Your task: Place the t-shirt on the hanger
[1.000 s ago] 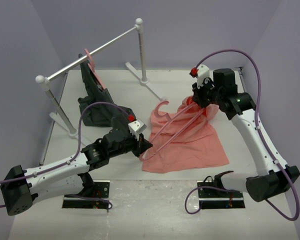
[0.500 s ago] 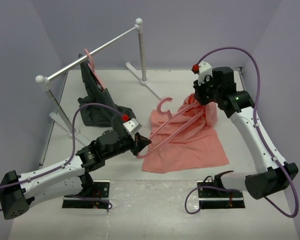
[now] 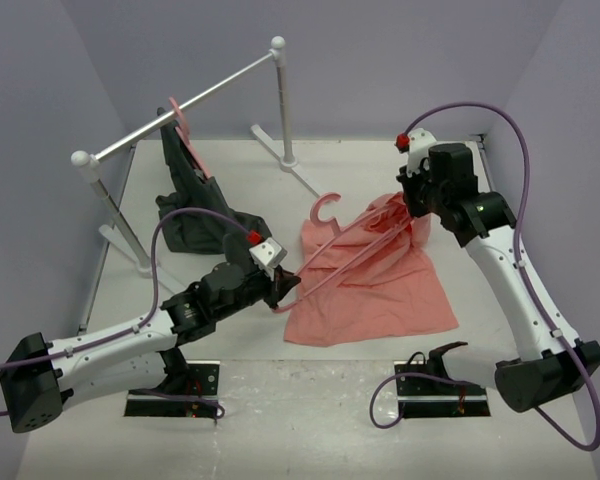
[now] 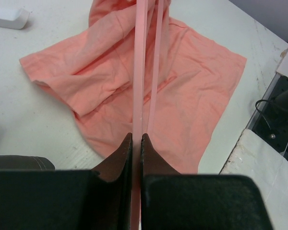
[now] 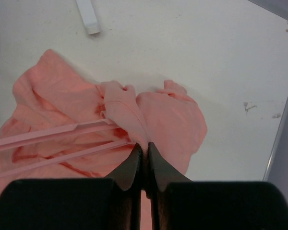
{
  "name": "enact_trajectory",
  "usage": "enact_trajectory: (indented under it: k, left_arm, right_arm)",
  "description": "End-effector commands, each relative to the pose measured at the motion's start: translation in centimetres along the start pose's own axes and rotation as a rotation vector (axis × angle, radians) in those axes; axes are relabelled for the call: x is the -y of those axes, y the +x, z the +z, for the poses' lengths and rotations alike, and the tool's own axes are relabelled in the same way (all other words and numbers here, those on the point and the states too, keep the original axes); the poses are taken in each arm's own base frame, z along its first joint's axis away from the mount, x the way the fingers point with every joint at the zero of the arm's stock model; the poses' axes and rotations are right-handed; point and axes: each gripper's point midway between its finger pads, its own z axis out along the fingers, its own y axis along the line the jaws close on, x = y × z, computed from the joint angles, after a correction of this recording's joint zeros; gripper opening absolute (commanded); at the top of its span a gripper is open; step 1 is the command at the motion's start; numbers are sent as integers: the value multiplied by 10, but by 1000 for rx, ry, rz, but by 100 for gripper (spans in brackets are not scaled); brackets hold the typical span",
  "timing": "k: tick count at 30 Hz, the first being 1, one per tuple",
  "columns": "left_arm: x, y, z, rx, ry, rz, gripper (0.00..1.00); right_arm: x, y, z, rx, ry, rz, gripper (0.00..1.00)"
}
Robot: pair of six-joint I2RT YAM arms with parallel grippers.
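Top external: left gripper clamped on the hanger end; hanger slants over the t-shirt toward the right gripper.
Left wrist: hanger bars run straight ahead from the jaws.
Right wrist: jaws pinch a t-shirt fold; hanger just left.

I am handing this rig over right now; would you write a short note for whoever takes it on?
Left gripper: jaws shut on the near end of the hanger, which stretches across the t-shirt.
Right gripper: jaws shut on a pinched fold at the t-shirt's far edge.
The hanger's far end meets that fold; whether it is inside the fabric cannot be told. Most of the t-shirt lies on the table.
Done: both grasps. Left: get the t-shirt over the hanger's shoulders.
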Motion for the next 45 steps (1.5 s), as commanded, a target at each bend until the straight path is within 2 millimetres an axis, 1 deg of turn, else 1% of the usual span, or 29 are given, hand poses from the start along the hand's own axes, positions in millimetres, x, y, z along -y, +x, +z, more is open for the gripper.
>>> enact_trajectory:
  k: [1, 2, 4, 6, 8, 12, 14, 17, 19, 21, 23, 24, 25, 27, 28, 31, 35, 37, 41, 42, 43, 45]
  left_arm:
    - [7, -49, -4, 124, 8, 35, 0]
    - [7, -52, -6, 133, 7, 35, 0]
    - [9, -57, -9, 155, 14, 35, 0]
    - [13, -64, -11, 180, 35, 40, 0]
    - [17, -69, -12, 197, 49, 43, 0]
    - [15, -78, -20, 229, 31, 49, 0]
    - [14, -82, -25, 242, 26, 56, 0]
    - [14, -82, -31, 224, 28, 68, 0]
    - [15, -84, -37, 221, 29, 68, 0]
    - [15, -87, -42, 233, 27, 57, 0]
    - [15, -90, -45, 247, 27, 51, 0]
    - [15, -89, -45, 246, 25, 49, 0]
    - [14, -89, -44, 248, 23, 49, 0]
    - [15, -92, -41, 258, 27, 46, 0]
    - [16, -92, -40, 257, 28, 46, 0]
    - [20, -90, -30, 265, 53, 40, 0]
    - [24, -85, -22, 273, 73, 45, 0]
    - [25, -84, -21, 275, 84, 49, 0]
    - [32, -74, -20, 275, 133, 66, 0]
    - [32, -71, -19, 272, 139, 68, 0]
    - [34, -63, -18, 257, 154, 71, 0]
    - [35, -59, -15, 258, 166, 67, 0]
  right_arm:
    - [20, -17, -22, 59, 112, -4, 0]
    - [17, -18, -23, 64, 94, -4, 0]
    - [3, -19, -22, 65, 11, -11, 3]
    - [-17, -20, -20, 61, -99, -9, 3]
    - [-21, -18, -17, 42, -122, -3, 3]
    - [-21, -13, -16, 2, -129, -4, 4]
    - [-13, -16, -17, 11, -80, 2, 3]
    - [14, -21, -22, 41, 75, 17, 0]
    - [28, -28, -28, 76, 153, 20, 0]
    - [37, -39, -38, 125, 201, 29, 2]
    - [32, -50, -47, 161, 167, 25, 4]
    - [23, -56, -52, 177, 110, 24, 5]
    - [16, -59, -53, 182, 70, 23, 5]
    - [-5, -62, -53, 183, -53, 11, 5]
    - [-7, -60, -53, 174, -62, 10, 5]
    - [-26, -51, -43, 126, -171, 7, 5]
    - [-34, -35, -28, 81, -204, 20, 6]
    - [-32, -27, -21, 63, -186, 20, 7]
    - [-20, -17, -11, 29, -114, 7, 10]
    - [-16, -15, -10, 22, -91, 5, 12]
    - [-11, -14, -8, 21, -63, 3, 14]
    - [3, -8, -6, 9, 18, 4, 17]
